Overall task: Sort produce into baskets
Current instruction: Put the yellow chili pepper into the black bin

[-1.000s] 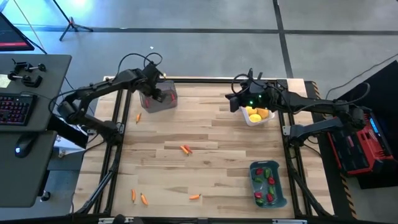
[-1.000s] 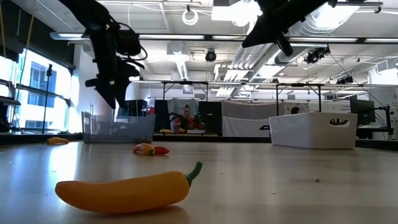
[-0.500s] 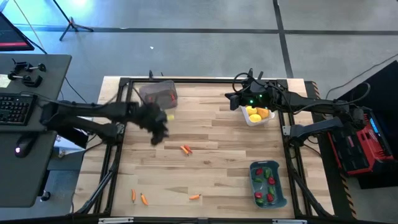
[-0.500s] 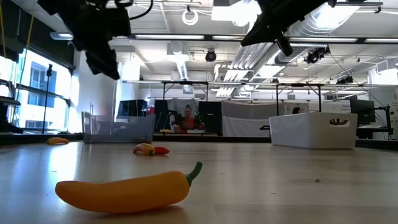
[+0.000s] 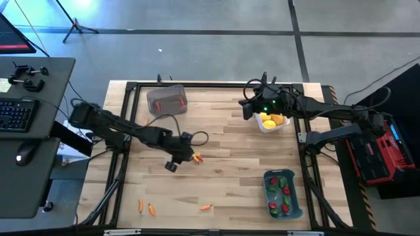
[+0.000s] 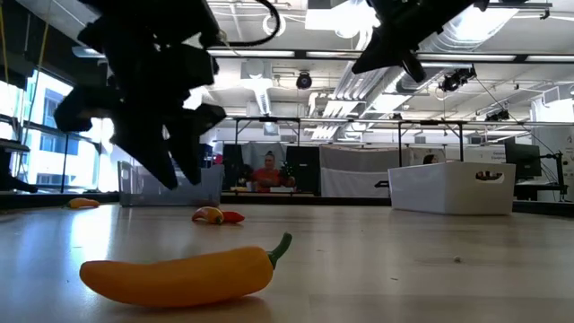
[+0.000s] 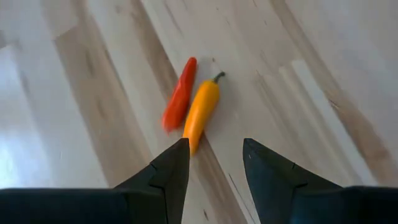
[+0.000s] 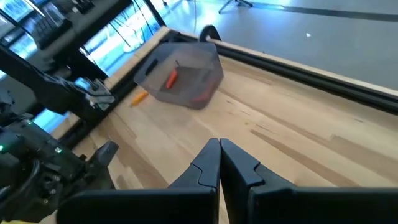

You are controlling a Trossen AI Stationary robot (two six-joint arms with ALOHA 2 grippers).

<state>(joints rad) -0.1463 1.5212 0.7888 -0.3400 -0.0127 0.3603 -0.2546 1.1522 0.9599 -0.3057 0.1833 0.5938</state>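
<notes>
A small orange pepper (image 7: 200,112) and a red pepper (image 7: 179,102) lie side by side on the table's middle (image 5: 195,157). My left gripper (image 7: 214,168) hovers open just short of them and slants down, touching nothing; it also shows in the high view (image 5: 188,155) and the low view (image 6: 175,157). The clear grey basket (image 5: 166,99) at the far left holds red pieces. My right gripper (image 5: 248,108) is shut (image 8: 219,162) and waits above the white basket (image 5: 271,126) of yellow fruits (image 5: 272,120).
The blue-grey basket (image 5: 282,193) with red and green peppers stands near right. Loose orange pieces lie near the front edge (image 5: 140,204), (image 5: 152,210), (image 5: 205,207); one fills the low view's foreground (image 6: 179,274). Another orange piece (image 8: 140,96) lies beside the grey basket. A black frame (image 5: 216,84) rims the table.
My left gripper has swung from over the grey basket at the far left toward the table's middle, coming down and rolling about its own line. It now stands over the orange and red peppers. No produce has moved.
</notes>
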